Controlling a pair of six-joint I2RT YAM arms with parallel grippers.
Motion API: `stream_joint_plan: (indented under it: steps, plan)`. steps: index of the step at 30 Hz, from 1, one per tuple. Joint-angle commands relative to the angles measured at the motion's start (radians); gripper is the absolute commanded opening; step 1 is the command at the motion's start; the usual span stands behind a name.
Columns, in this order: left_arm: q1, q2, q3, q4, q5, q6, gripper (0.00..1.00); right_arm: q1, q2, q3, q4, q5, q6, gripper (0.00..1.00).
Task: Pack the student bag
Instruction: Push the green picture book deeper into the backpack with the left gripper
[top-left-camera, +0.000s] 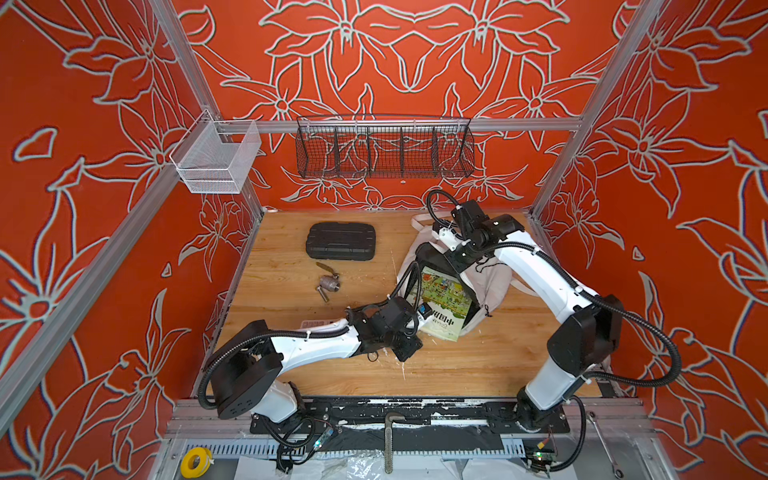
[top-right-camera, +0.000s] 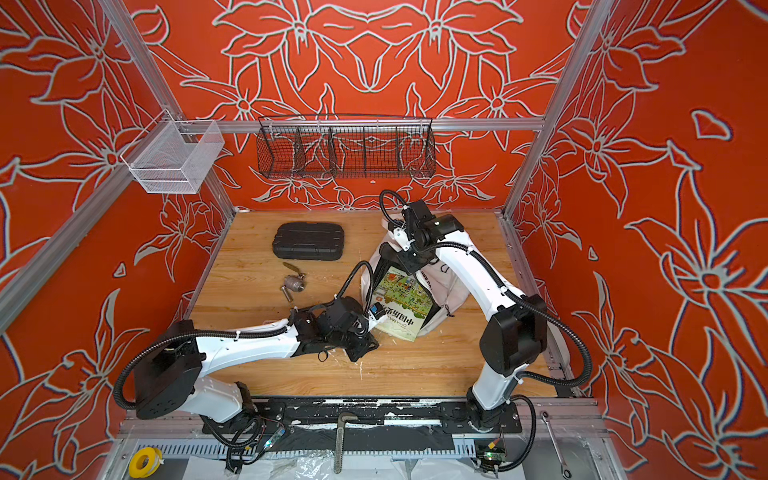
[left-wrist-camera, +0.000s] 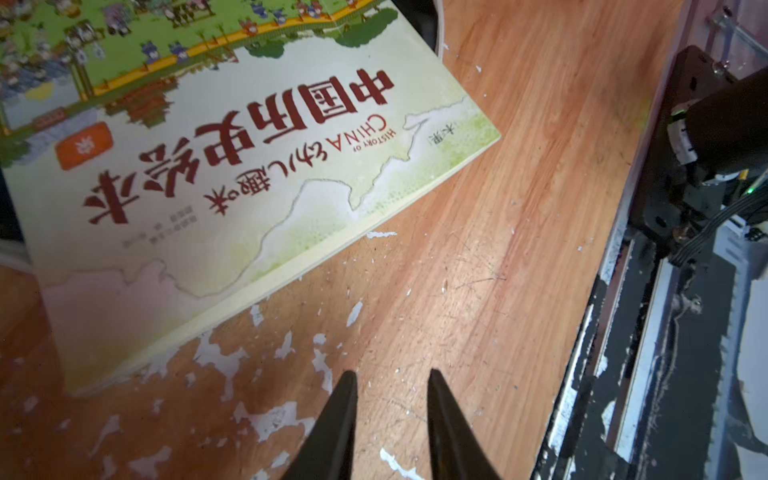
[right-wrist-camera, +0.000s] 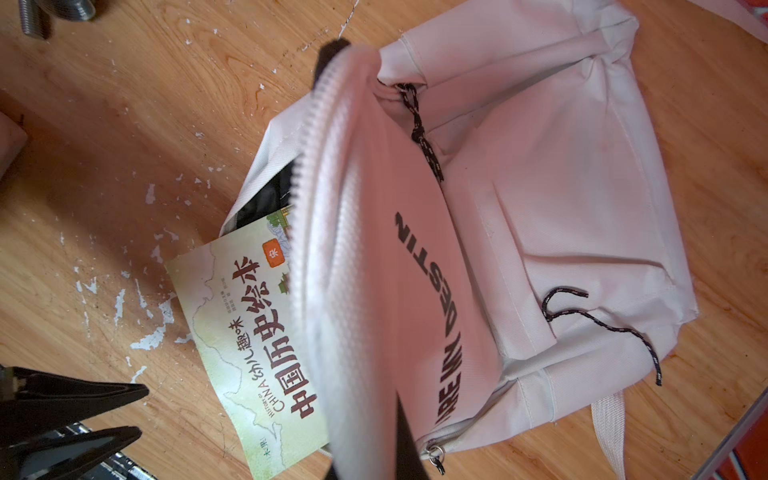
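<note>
**Top views:** In both top views, the student bag (top-left-camera: 492, 282) lay on the wooden table (top-left-camera: 457, 370), right of centre and toward the back wall, its mouth open toward the front. A picture book (top-left-camera: 440, 301) stuck partway out of that mouth, its near end resting on the boards. Your right arm (top-left-camera: 540, 270) reached over the bag from the right. Your left arm (top-left-camera: 316, 345) lay low across the front, its wrist just beside the book's near end. A black hard case (top-left-camera: 340, 241) and a metal valve (top-left-camera: 328, 284) sat well apart to the left.

**Left wrist:** Your left gripper (left-wrist-camera: 390, 376) stood over bare, paint-flecked wood, its two fingers apart with nothing between them. The book's corner was near but untouched.

**Right wrist:** Your right gripper (right-wrist-camera: 332, 54) was clamped on the student bag's zipper edge, holding that flap up off the book. Only a dark fingertip showed past the zipper teeth. The letters "ARE IN DESTIN" ran along the white fabric. The book's title end poked out beneath the lifted flap, and the left gripper's parted fingers sat just off it, touching nothing.
</note>
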Motion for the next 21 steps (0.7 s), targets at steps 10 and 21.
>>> stream_joint_plan:
  steps: [10, 21]
  plan:
    - [-0.016, 0.274, 0.183, 0.16, -0.17, -0.03, 0.16, 0.003, -0.043, -0.002, -0.067, -0.081, 0.014, 0.0]
    - [-0.017, 0.391, 0.347, 0.125, -0.241, -0.039, 0.14, 0.023, -0.136, -0.116, -0.039, -0.146, 0.063, 0.0]
